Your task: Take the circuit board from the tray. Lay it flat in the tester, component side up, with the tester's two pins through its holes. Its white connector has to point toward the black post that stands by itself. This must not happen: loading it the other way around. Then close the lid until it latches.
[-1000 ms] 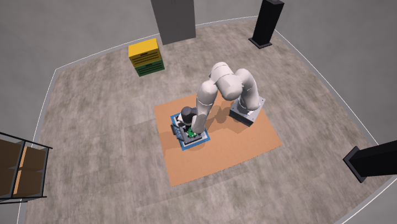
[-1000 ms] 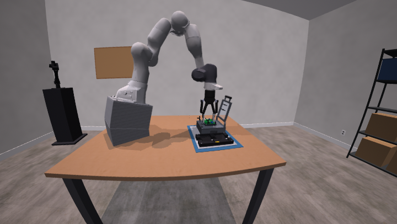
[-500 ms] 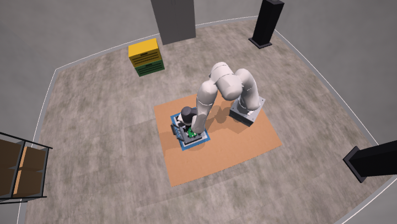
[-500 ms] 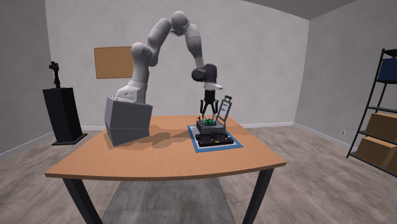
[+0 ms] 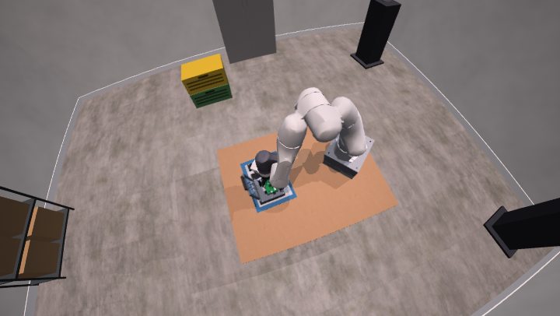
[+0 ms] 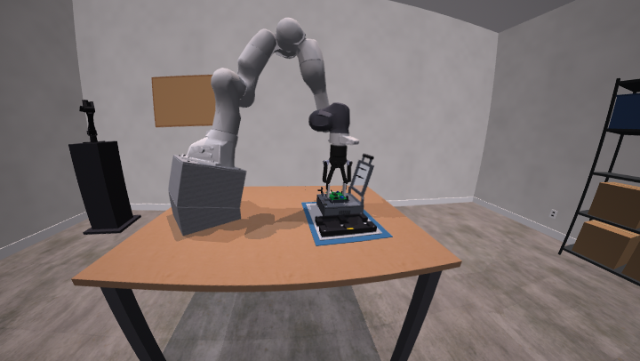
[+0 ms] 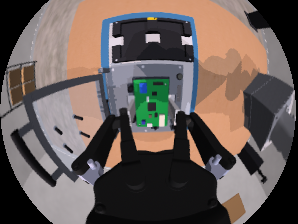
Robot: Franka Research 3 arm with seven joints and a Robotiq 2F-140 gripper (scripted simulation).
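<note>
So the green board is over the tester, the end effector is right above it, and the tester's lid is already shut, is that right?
Not quite. The lid is not shut: the exterior view shows it standing open, tilted up at the right side of the tester. The rest holds: the green board is over the tester, and the end effector is right above it.
</note>
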